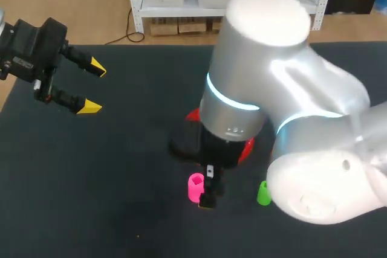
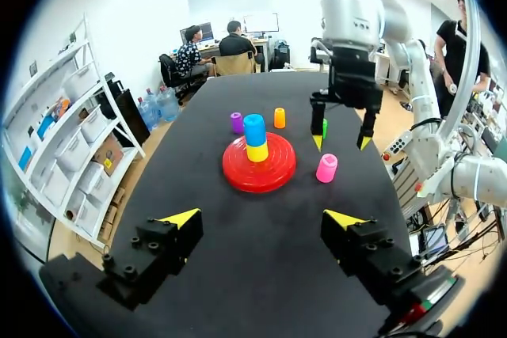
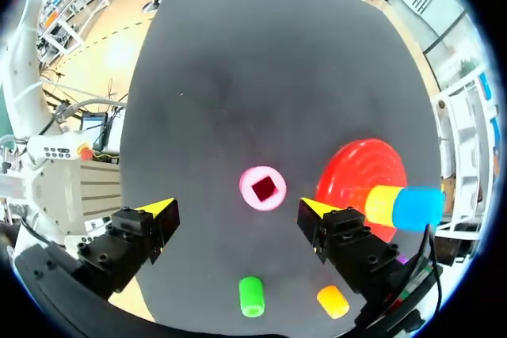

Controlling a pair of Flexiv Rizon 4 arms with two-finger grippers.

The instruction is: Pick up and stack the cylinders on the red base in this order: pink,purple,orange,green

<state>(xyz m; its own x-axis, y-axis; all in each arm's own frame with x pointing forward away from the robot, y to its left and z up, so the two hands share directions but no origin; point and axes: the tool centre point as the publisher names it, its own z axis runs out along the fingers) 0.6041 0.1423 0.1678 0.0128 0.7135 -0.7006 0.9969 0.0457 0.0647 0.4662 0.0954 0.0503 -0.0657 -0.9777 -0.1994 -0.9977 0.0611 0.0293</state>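
Hovering above the pink cylinder (image 3: 262, 188): my right gripper (image 3: 235, 206), fingers spread wide, gripping nothing. Seen from the right wrist, the pink piece stands upright on the black table (image 1: 121, 179) between the two yellow tips, nearer the tip on the base's side. A square socket, dark inside, shows in its top face. From the left wrist view the tips hang just above it, and I cannot tell whether they are clear of its rim.

Red base (image 2: 238, 176): round disc, just beside the pink cylinder, not touching it. Two pieces are stacked on its middle, a yellow cylinder (image 2: 257, 152) below and a blue cylinder (image 2: 254, 129) on top.

Others, all loose on the table:
- green cylinder (image 3: 251, 296), under my right gripper, back from the tips; in the head view it is near the pink one, apart from it.
- orange cylinder (image 3: 333, 300), beside the green, on the base's side.
- purple cylinder (image 2: 236, 122), past the base from my left gripper, near the orange, with a gap between them.

My right arm covers most of the base in the head view; only red slivers show at either side. A small white tag on that wrist has print too small to read.

Left gripper (image 1: 95, 87): well apart from everything, over bare table at the left edge, fingers wide, nothing between them. It faces the base across open tabletop.
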